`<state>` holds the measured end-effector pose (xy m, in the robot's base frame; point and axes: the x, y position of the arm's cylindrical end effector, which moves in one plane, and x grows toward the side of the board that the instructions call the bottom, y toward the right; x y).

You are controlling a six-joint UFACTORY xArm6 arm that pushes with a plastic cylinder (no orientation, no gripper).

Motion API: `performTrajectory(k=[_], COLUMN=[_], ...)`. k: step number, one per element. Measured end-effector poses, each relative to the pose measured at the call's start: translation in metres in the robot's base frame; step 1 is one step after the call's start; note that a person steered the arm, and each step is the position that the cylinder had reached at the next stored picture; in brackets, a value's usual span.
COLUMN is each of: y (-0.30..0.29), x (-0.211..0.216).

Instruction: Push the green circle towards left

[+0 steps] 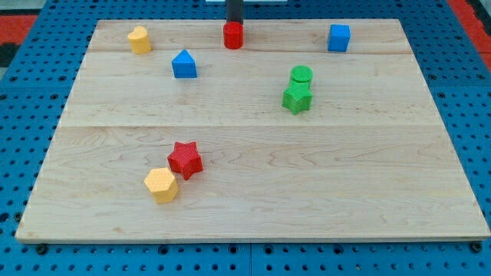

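The green circle [301, 75] sits in the upper right part of the wooden board [253, 207], touching the green star [296, 99], which lies just below it toward the view's bottom. My tip [233, 22] comes down at the view's top, right at the upper edge of the red cylinder [233, 35]; whether they touch I cannot tell. That puts my tip well to the left of the green circle and higher in the view.

From the green circle, the blue cube [338, 37] is up and to the right. The blue triangular block [184, 64] is well to the left, and the yellow block [139, 39] farther left near the board's top corner. The red star [185, 159] and yellow hexagon [161, 185] touch each other down to the left. The rod carries no fingers, and no writing or labels can be read.
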<state>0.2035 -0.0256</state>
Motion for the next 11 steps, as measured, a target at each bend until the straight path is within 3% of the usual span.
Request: performTrajectory(k=[2,3,4,6,8,9,10,11], y=[0.011,0.101,0.124,0.125,0.121,0.093,0.095,0.136], x=[0.004,0.003,0.003,0.003,0.033,0.034,0.057,0.089])
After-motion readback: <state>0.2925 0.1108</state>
